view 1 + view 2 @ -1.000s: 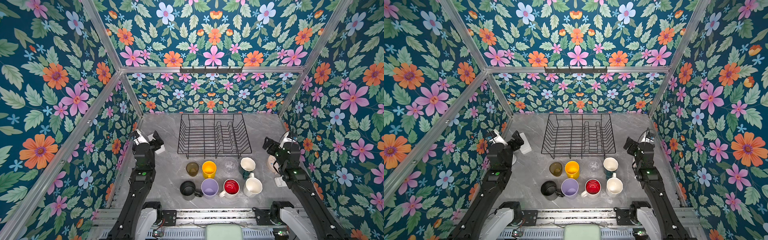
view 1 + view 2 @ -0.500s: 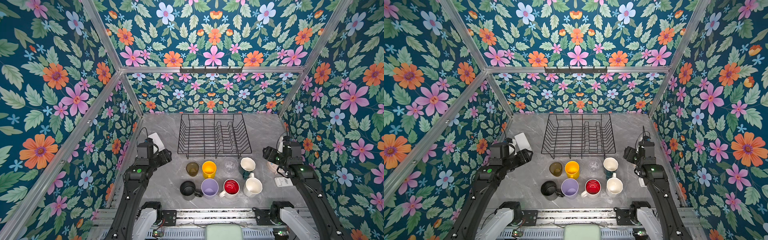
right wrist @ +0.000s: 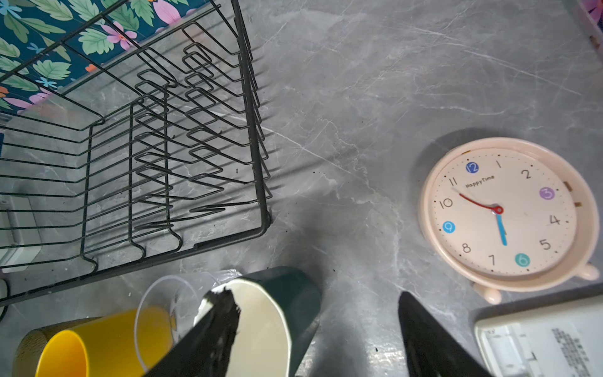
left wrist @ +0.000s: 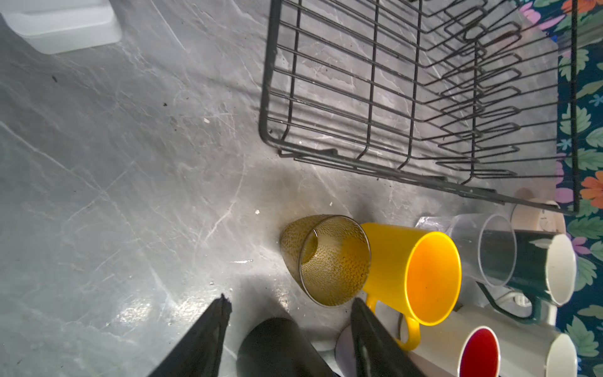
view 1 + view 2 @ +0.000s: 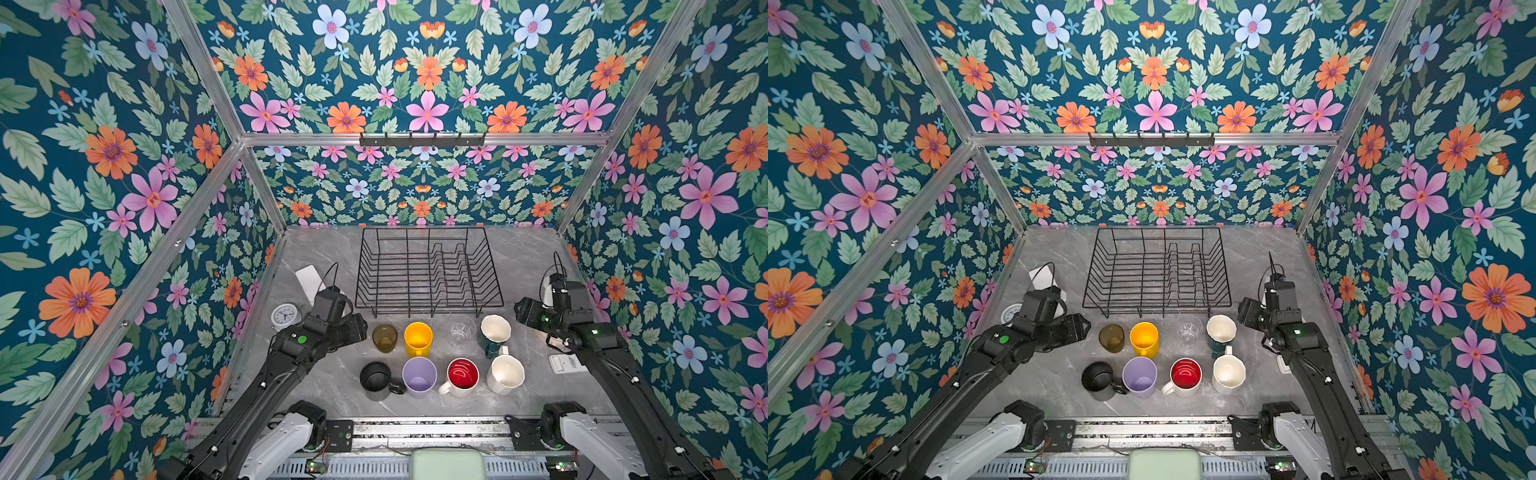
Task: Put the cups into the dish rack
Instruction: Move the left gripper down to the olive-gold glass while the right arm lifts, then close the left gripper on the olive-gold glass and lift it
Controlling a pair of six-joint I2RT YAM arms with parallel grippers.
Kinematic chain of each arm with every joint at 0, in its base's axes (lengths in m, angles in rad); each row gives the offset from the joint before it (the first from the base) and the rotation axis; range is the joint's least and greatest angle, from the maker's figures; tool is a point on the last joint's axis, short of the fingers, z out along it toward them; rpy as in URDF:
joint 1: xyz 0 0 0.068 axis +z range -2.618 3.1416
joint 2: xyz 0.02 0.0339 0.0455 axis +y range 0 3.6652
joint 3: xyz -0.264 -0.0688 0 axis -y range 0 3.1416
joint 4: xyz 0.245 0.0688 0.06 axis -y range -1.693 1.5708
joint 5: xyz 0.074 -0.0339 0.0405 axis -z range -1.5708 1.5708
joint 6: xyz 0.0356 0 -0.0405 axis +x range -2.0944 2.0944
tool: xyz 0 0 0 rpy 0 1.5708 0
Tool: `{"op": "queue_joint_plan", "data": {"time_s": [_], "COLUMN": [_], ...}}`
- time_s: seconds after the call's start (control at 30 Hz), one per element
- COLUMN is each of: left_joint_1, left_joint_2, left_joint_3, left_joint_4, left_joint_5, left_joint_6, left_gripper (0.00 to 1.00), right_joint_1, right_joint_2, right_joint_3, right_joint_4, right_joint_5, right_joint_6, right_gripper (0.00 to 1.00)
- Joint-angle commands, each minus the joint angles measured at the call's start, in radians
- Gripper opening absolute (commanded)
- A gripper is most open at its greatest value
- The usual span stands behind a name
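Top view, step: reaching for the first cups; the dish rack (image 5: 430,306) is empty, and eight cups (image 5: 419,340) stand in two rows just before it.
Left wrist: left gripper (image 4: 290,298) has jaws parted and empty, facing the amber tumbler (image 4: 326,261); it likely must straddle the tumbler without nudging the yellow mug (image 4: 414,274) just beside.
Right wrist: right gripper (image 3: 316,293) has jaws parted and empty, one finger over the dark green mug (image 3: 303,293) rim.
Surface, room: grey marbled tabletop (image 5: 316,253); floral walls (image 5: 124,166).

The left arm (image 5: 266,376) reaches forward from the near edge, elbow bent, and turns inward toward the middle. The left gripper (image 4: 290,302) points down at a slant, jaws parted. The right arm (image 5: 615,363) stretches along its own side and angles inward. The right gripper (image 3: 315,295) stands with its jaws wide apart.
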Motion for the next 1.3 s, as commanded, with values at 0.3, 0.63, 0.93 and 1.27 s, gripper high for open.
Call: {"op": "queue_joint_plan", "data": {"time_s": [0.3, 0.63, 0.93, 1.27], "left_joint_1": [-0.116, -0.157, -0.178, -0.181], "left_joint_2": [0.139, 0.286, 0.376, 0.416], "left_joint_3": [-0.016, -0.016, -0.032, -0.041], "left_joint_4": [0.098, 0.159, 0.186, 0.183], "left_joint_5": [-0.122, -0.161, -0.166, -0.166], "left_joint_6": [-0.071, -0.076, -0.078, -0.074], "left_gripper": [0.55, 0.48, 0.38, 0.11], "right_joint_1": [0.011, 0.011, 0.011, 0.011], "right_joint_2": [-0.037, -0.073, -0.078, -0.067], "right_joint_3": [-0.022, -0.049, -0.073, -0.084], "right_joint_4": [-0.038, -0.055, -0.044, -0.028], "right_joint_5": [0.008, 0.01, 0.005, 0.004], "right_joint_6": [0.032, 0.041, 0.044, 0.043], "right_gripper": [0.75, 0.75, 0.75, 0.75]}}
